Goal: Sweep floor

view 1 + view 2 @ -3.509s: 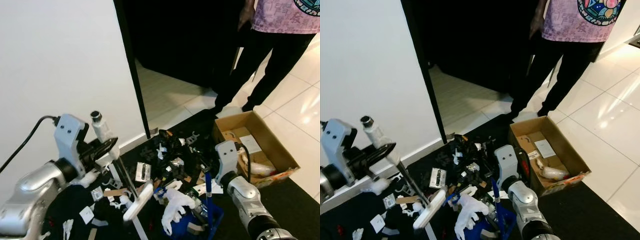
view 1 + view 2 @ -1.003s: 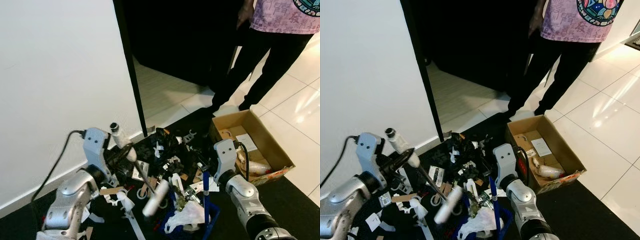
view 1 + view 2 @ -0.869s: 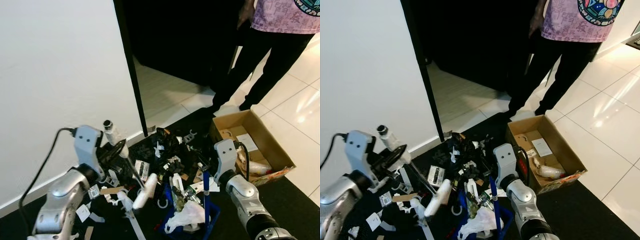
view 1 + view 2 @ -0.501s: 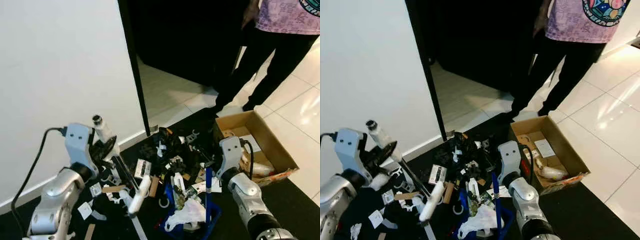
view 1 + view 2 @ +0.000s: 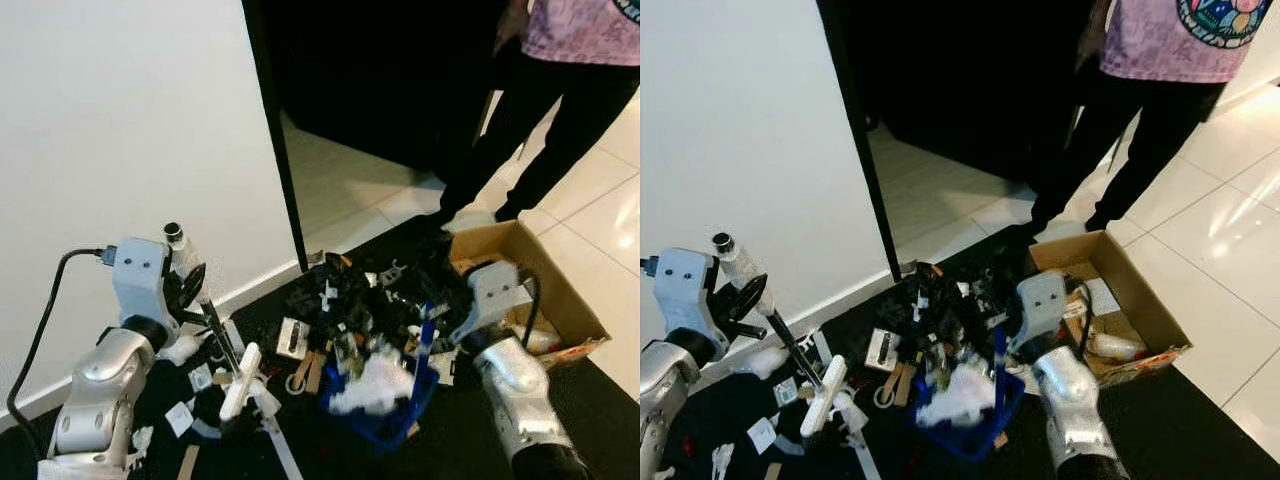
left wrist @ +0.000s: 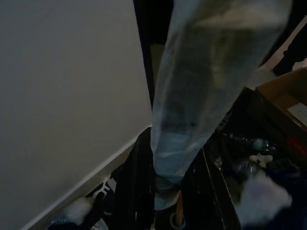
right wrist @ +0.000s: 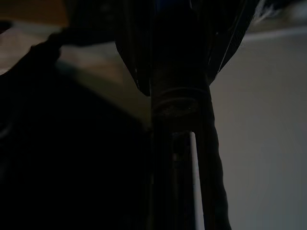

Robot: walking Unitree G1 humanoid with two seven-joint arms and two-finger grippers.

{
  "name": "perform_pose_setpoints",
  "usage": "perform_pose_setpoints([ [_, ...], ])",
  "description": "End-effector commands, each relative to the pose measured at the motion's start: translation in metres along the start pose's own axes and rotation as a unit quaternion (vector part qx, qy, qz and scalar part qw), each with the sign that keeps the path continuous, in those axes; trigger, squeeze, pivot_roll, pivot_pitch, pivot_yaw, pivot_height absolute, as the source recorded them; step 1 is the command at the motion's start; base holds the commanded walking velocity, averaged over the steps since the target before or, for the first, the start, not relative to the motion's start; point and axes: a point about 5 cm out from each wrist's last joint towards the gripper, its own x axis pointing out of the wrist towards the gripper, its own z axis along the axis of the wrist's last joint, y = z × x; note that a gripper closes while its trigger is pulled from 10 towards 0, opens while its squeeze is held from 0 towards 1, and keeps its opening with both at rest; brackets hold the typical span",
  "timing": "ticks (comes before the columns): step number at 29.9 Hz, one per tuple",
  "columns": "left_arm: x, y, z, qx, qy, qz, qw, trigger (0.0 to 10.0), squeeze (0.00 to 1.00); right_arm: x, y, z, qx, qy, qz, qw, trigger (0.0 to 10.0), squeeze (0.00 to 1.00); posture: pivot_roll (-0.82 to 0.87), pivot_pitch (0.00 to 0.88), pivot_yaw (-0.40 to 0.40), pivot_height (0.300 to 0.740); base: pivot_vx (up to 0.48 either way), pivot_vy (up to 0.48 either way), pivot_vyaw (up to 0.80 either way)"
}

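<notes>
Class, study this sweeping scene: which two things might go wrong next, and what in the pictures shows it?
1. The blue dustpan looks heaped with white scraps; tilting might spill them onto the black mat.
2. The broom in the left end effector stands near the wall; a wide stroke might strike it.

White-handled broom tilted, head down on the black mat near its wall edge, blue dustpan full of white scraps, tipped, mixed litter across the mat's middle
</notes>
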Motion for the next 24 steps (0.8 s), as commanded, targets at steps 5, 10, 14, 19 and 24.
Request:
perform_pose_setpoints([
  [5,0.002,-0.006,-0.010,0.012,0.018,0.014,1.000,10.0,0.00,0.014,-0.003,0.022,0.029,-0.044,-0.026,0.998,10.0,0.00,0.10,0.180,0.103,0.740,0.000,0.000,0.00],
  [10,0.005,-0.027,-0.021,0.003,0.037,0.007,0.999,10.0,0.00,0.026,0.000,0.030,0.078,-0.062,-0.026,0.995,10.0,0.00,0.10,0.174,0.096,0.740,0.000,0.000,0.00],
  [14,0.009,-0.041,-0.025,-0.019,0.042,0.007,0.999,10.0,0.00,0.038,0.006,0.049,0.087,-0.091,0.002,0.992,10.0,0.00,0.10,0.167,0.084,0.740,0.000,0.000,0.00],
  [19,0.010,-0.041,-0.026,-0.027,0.043,0.023,0.998,10.0,0.00,0.039,0.008,0.054,0.066,-0.098,0.015,0.993,10.0,0.00,0.09,0.164,0.080,0.740,0.000,0.000,0.00],
  [24,0.010,-0.038,-0.026,-0.031,0.041,0.039,0.998,10.0,0.00,0.039,0.011,0.060,0.052,-0.105,0.024,0.993,10.0,0.00,0.09,0.157,0.082,0.740,0.000,0.000,0.00],
])
